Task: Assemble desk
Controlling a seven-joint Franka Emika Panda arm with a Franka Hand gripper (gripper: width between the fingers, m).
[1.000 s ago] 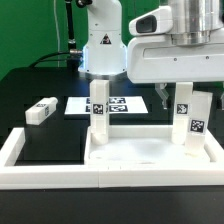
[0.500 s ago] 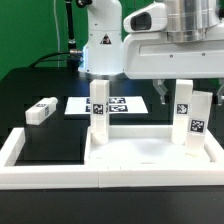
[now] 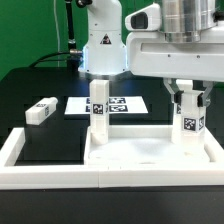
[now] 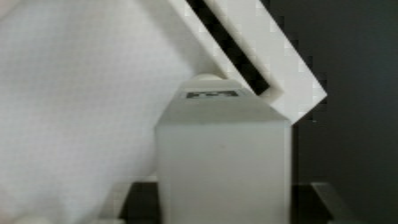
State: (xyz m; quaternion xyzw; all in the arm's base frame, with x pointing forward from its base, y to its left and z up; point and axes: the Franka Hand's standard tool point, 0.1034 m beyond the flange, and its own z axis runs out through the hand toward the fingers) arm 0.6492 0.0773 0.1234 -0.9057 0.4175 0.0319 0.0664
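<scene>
on the exterior view's right, the gripper (image 3: 189, 97) is straddling the top of an upright leg (image 3: 190, 128) standing on the tabletop (image 3: 150, 160). its fingers (image 3: 176, 97) are clamping that top. the wrist view is showing the leg (image 4: 222, 150) blurred, base cut off.

Upright legs (image 3: 99, 108) stand in the tabletop (image 3: 150, 172); a loose leg (image 3: 41, 111) lies toward the exterior view's left.

Top of leg (image 3: 190, 126) visible between tool's fingers, wrist view blurred
</scene>
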